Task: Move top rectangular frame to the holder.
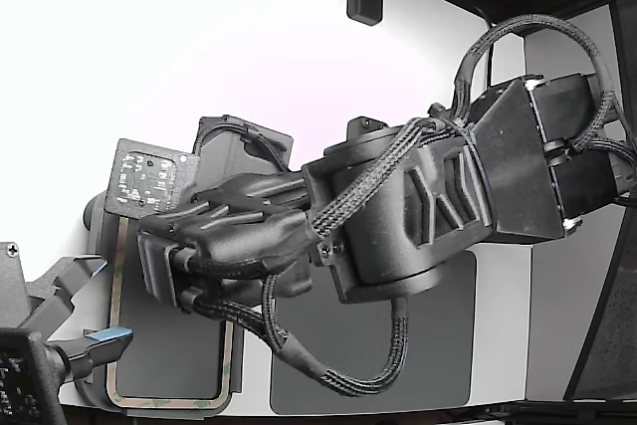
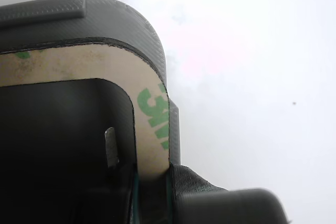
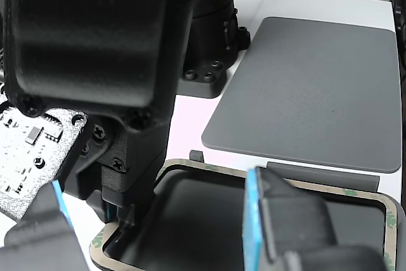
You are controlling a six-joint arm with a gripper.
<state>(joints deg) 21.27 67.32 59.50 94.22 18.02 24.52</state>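
The top rectangular frame [image 1: 169,406], tan with green mottling and an open centre, lies flat in the grey holder [image 1: 164,360] at the lower part of the exterior view's left. My gripper [image 1: 159,256] hangs over the frame's far end. In the wrist view the frame's rounded corner [image 2: 152,114] rests on the holder's textured rim [image 2: 131,19], and the frame's strip runs in between my jaws [image 2: 151,203], which close on it. The other view shows my gripper [image 3: 117,217] down on the frame's [image 3: 235,171] near corner inside the holder [image 3: 317,172].
A darker grey flat mat [image 3: 317,87] lies beside the holder, also in the exterior view [image 1: 428,345]. A second arm's blue-padded fingers [image 3: 254,220] hover over the frame, low on the exterior view's left [image 1: 100,340]. A small circuit board [image 1: 144,176] sits on my arm, by the gripper.
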